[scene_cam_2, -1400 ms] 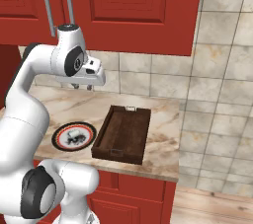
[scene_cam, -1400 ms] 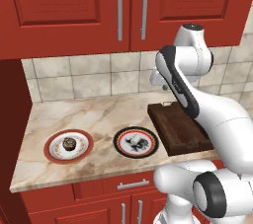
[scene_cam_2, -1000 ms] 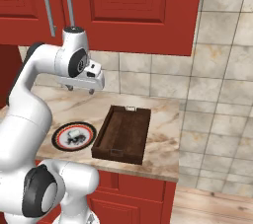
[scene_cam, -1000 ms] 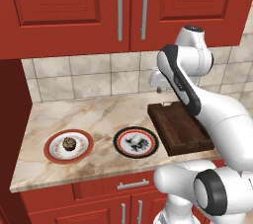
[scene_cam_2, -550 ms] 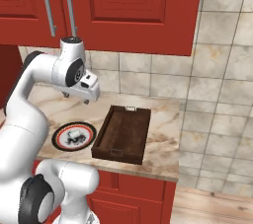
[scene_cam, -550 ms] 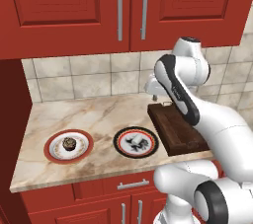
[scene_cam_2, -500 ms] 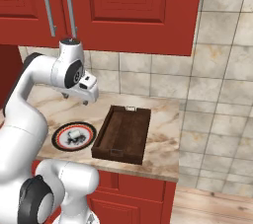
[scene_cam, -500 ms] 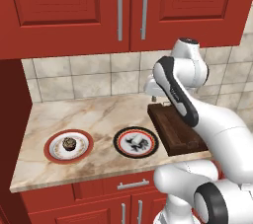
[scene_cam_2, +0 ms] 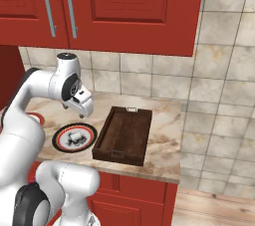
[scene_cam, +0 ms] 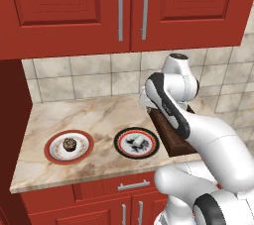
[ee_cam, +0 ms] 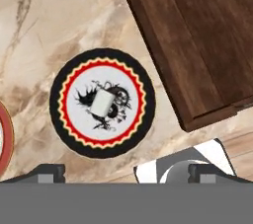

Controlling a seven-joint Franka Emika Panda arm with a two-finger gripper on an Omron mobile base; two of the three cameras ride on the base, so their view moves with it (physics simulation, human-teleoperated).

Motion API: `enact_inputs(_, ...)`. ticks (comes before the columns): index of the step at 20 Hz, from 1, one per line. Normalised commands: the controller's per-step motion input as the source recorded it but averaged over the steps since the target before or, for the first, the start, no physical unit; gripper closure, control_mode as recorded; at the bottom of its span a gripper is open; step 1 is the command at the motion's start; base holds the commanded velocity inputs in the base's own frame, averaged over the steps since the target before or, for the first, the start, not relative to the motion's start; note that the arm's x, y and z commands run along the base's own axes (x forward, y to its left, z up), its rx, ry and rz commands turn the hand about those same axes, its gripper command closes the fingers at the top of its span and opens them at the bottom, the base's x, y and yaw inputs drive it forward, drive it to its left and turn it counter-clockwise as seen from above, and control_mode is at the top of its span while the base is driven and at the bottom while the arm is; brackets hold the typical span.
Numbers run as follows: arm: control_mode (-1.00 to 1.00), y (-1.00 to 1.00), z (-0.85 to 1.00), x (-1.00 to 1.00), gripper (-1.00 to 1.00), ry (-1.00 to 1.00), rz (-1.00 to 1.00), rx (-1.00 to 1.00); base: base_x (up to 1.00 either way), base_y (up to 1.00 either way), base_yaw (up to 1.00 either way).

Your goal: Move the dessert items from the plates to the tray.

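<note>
Marshmallow [ee_cam: 103, 102] on black-rimmed plate [ee_cam: 69, 77], below end effector [ee_cam: 126, 171]; fingers spread wide, empty.

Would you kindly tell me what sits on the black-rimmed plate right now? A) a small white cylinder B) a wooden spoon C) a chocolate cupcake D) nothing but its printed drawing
A: the hand view shows the small white cylinder lying on the drawing at the centre of the black-rimmed plate.

A dark chocolate cupcake [scene_cam: 69, 144] is seated upright on the red-rimmed plate [scene_cam: 51, 150] near the counter's left front corner. A white marshmallow [ee_cam: 103, 102] is laid on the black-rimmed plate [ee_cam: 71, 75] beside it. The brown tray [scene_cam_2: 124, 134] is set toward the right end.
</note>
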Motion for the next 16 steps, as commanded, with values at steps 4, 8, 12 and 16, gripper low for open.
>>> enact_inputs(4, -1.00, 0.23, -0.74, 0.14, -1.00, 0.11, -0.15, 0.03, 0.00, 0.00, 0.00)
enact_inputs(8, -1.00, 0.38, -0.85, 0.25, -1.00, 0.13, -0.11, 0.00, 0.00, 0.00, 0.00)
enact_inputs(12, -1.00, 0.25, -0.74, 0.32, -1.00, 0.11, -0.09, 0.00, 0.00, 0.00, 0.00)
enact_inputs(16, -1.00, 0.01, -0.51, 0.33, -1.00, 0.04, -0.05, -0.08, 0.00, 0.00, 0.00)
